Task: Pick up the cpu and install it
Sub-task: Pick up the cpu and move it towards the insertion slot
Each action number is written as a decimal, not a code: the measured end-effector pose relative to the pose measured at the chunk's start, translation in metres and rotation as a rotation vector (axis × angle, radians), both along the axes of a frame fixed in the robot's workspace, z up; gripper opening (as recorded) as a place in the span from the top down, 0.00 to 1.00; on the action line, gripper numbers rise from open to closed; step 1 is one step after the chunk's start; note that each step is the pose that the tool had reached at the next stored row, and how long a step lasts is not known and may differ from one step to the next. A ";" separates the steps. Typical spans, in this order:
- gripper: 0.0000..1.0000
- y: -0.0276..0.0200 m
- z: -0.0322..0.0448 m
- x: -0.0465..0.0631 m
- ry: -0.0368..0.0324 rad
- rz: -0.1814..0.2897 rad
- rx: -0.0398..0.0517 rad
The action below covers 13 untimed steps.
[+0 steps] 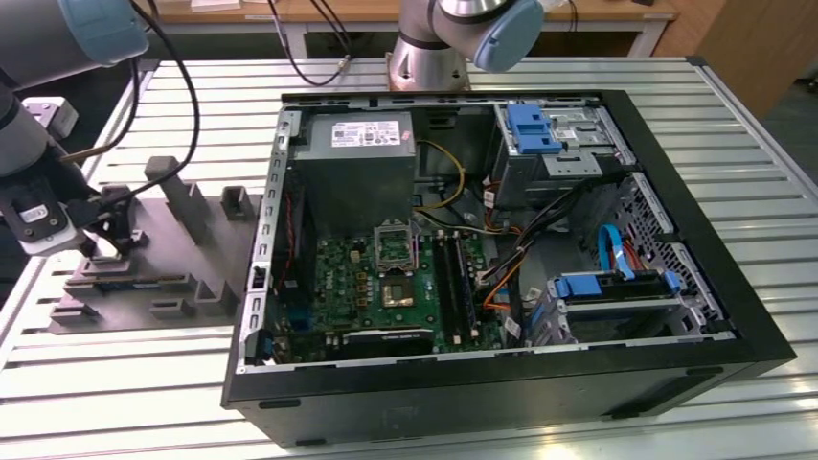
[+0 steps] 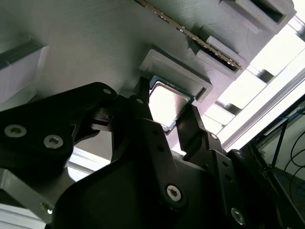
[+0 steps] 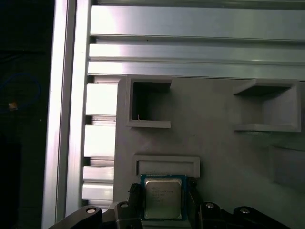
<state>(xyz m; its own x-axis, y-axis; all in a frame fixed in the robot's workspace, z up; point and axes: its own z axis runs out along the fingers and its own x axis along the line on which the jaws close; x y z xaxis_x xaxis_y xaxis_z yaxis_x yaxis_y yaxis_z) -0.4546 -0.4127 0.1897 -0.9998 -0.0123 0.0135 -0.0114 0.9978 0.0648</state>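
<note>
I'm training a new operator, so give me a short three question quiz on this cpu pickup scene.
1. True or false: the cpu lies inside the computer case.
2. The hand is over: A the grey fixture plate, B the computer case, C a cardboard box.
3. What colour are the case's plastic drive-bay clips?
Key: 1 false, the hand grips it; 2 A; 3 blue.

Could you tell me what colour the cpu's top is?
The cpu is pale silvery-beige, clearest in the first wrist view.
</note>
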 end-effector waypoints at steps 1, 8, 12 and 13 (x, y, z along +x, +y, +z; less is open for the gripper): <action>0.53 0.0000 0.0013 0.000 0.0000 0.000 0.0000; 0.53 0.0000 0.0121 0.000 0.0000 0.000 -0.0001; 0.53 0.0000 0.0169 0.000 0.0000 0.000 0.0000; 0.53 0.0000 0.0169 0.000 -0.0001 0.000 0.0001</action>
